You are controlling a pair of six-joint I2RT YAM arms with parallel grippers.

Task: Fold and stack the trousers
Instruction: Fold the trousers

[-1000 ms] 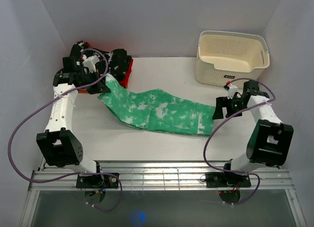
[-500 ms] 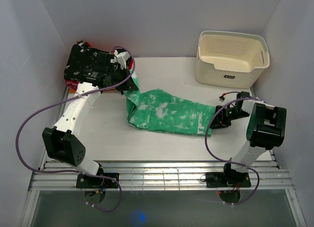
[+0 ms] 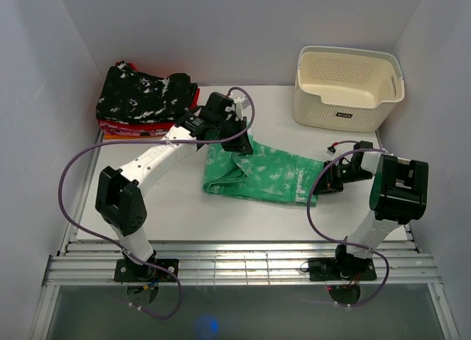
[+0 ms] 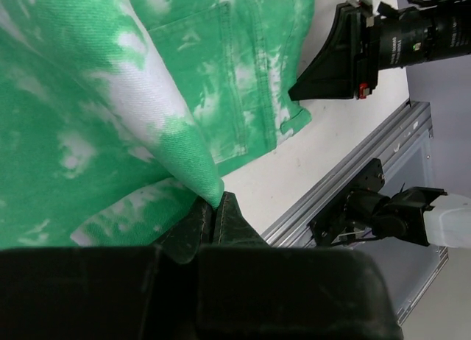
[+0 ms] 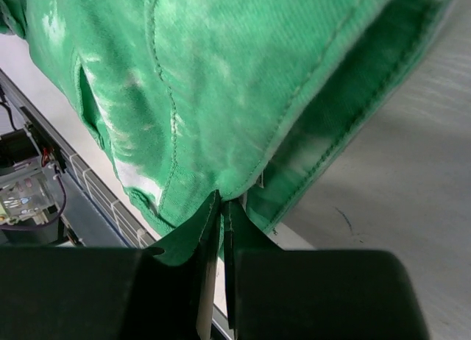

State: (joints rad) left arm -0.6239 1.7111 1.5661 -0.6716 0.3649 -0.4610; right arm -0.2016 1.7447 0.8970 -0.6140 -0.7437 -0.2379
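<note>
The white table (image 3: 169, 200) fills most of the top view, and the trousers (image 3: 272, 174) lie on its middle-right part, a bright green cloth with white blotches stretched between the 2 arms. The right end lies flat on the surface. The left end is raised and draped back over the rest, so the cloth there sits in 2 layers. The cream perforated basket (image 3: 347, 86) stands at the far right corner, well apart from the trousers. At the far left corner sits a stack of folded clothes, with the black white-speckled garment (image 3: 143, 93) on top of the red and orange clothes (image 3: 121, 126). The left arm reaches across from the left edge, and the left gripper (image 3: 239, 141) hangs over the raised end of the cloth. In the left wrist view its jaws are pressed together on a corner of the green fabric (image 4: 88, 97), the pinch sitting at the fingertips (image 4: 215, 204). The right gripper (image 3: 326, 179) sits low at the trousers' right edge. In the right wrist view its jaws are clamped narrow on a stitched edge of the cloth (image 5: 221, 75), right at the tips (image 5: 221, 207). A purple cable (image 3: 73, 171) loops beside each arm.
</note>
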